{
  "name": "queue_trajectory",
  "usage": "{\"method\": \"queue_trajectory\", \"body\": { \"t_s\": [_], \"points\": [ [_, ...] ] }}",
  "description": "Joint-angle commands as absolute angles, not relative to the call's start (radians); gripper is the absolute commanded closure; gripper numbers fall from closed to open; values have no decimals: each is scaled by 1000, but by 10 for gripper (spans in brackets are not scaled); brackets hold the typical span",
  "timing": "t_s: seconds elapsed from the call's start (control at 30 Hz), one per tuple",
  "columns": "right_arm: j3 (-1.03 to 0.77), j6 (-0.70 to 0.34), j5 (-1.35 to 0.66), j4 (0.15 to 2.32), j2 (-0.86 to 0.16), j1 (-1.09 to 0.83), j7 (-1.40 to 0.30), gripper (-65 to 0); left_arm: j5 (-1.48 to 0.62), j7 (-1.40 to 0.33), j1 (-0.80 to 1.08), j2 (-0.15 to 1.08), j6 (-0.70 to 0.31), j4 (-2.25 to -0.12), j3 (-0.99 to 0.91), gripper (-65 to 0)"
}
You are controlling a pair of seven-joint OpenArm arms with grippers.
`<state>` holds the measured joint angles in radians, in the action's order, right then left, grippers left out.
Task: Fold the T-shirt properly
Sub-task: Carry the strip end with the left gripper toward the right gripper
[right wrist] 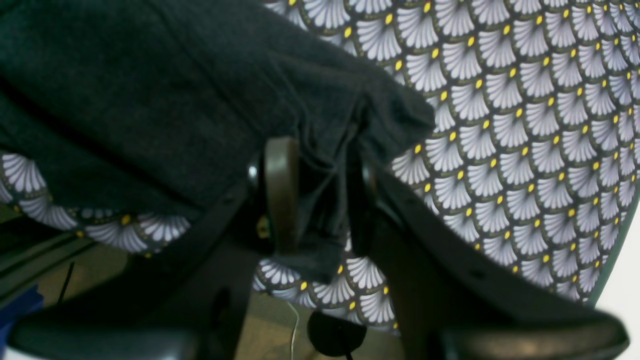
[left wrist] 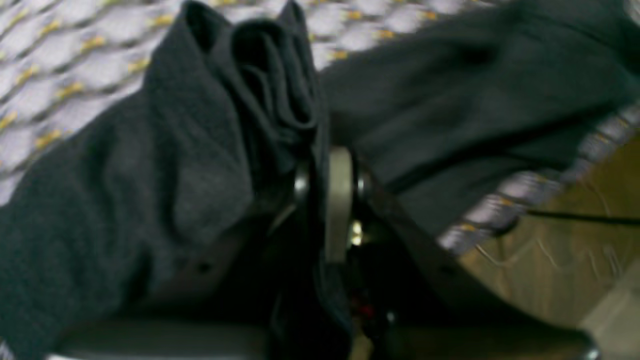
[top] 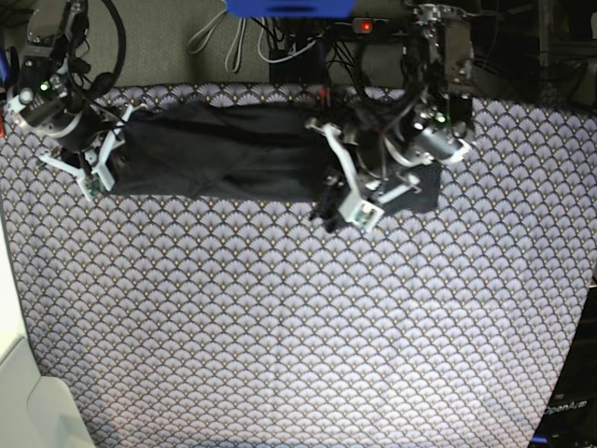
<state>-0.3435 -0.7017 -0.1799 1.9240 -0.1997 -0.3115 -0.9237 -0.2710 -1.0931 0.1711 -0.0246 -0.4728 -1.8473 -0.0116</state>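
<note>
My left hand (top: 347, 213) is closed on a bunched fold of the shirt (top: 250, 168), with a gathered end poking out past my fingertips. My right hand (right wrist: 320, 200) stands about half open above the shirt's other end; I cannot tell whether the cloth between those fingers touches them, but nothing looks gripped. The shirt stretches from under my right hand across to my left and a little beyond, lying on the patterned cloth (top: 280, 327) over the worktop.

As I judge it, I am partway through: the shirt is already narrowed into a long, rumpled strip, dark side showing. Left to do, I think, are bringing its ends inward, squaring the edges and smoothing the creases, since no neat packet has formed.
</note>
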Motion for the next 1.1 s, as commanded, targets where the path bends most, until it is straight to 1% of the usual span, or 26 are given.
{"method": "queue_trajectory", "body": {
  "t_s": [0.0,0.2,0.33,0.6,0.83,0.93,0.97,1.0,1.03,1.07],
  "points": [
    [-348,-698,-183,1940,-220,-308,-908,-177,-260,-1073,160,-31,-475,-1862,1,-5],
    [-348,-698,-183,1940,-226,-308,-908,-177,-202,-1072,154,-90,-475,-1860,53,-5],
    [-348,-698,-183,1940,-226,-308,-908,-177,-206,-1082,140,-116,-475,-1860,68,-5],
    [-348,-698,-183,1940,-226,-308,-908,-177,-203,-1082,145,-114,-475,-1860,162,-5],
    [-348,-698,-183,1940,-226,-308,-908,-177,-202,-1084,143,-110,-475,-1859,159,-9],
    [-348,-698,-183,1940,-226,-308,-908,-177,-202,-1084,143,-82,-475,-1859,168,-10],
    [-348,-698,-183,1940,-226,-309,-908,-177,-203,-1084,143,-76,-475,-1859,173,-18],
    [-348,-698,-183,1940,-226,-309,-908,-177,-206,-1084,145,-68,-475,-1859,173,-39],
    [-348,-698,-183,1940,-226,-309,-908,-177,-211,-1086,150,-62,-475,-1860,173,-76],
    [-348,-698,-183,1940,-226,-309,-908,-177,-213,-1099,151,-56,-476,-1863,171,-129]
  ]
}}
